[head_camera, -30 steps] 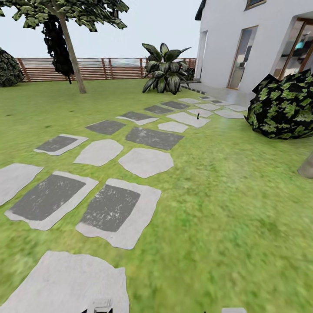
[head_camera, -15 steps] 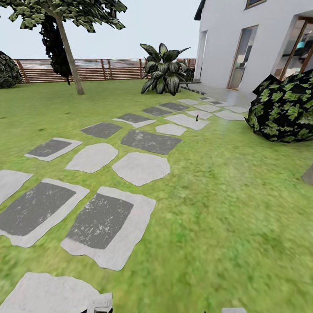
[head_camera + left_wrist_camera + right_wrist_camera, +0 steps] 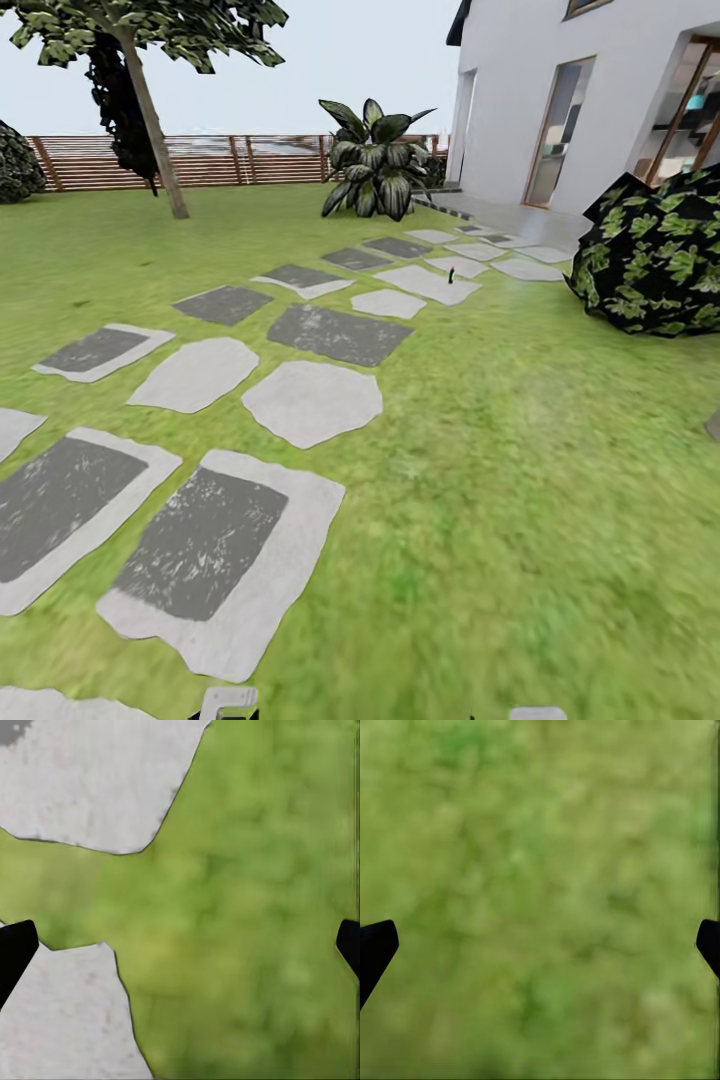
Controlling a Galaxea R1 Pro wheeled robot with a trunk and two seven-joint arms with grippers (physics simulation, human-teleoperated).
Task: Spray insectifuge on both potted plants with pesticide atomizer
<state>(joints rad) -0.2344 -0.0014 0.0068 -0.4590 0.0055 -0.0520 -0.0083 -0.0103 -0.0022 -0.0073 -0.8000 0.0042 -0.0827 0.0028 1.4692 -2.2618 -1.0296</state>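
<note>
**Atomizer far off on the stepping-stone path**

The pesticide atomizer [image 3: 451, 274] is a tiny dark upright shape on a pale slab at about 1 o'clock, far ahead. Around it the stepping stones [image 3: 312, 401] run across the lawn [image 3: 520, 480] toward the white house [image 3: 560, 100]. A striped agave [image 3: 375, 165] stands at 12 o'clock before the slatted fence [image 3: 200, 160]; a dark leafy bush [image 3: 655, 255] sits at 2 o'clock.

Left tool [image 3: 180, 945] hangs with fingers wide apart over grass and slabs; right tool [image 3: 540, 945] likewise spread, over grass.

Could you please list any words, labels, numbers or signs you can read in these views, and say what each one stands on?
None can be read.
The small dark thing standing on a far stepping stone is too small to show any label.
The house wall, fence and stones bear no writing.
</note>
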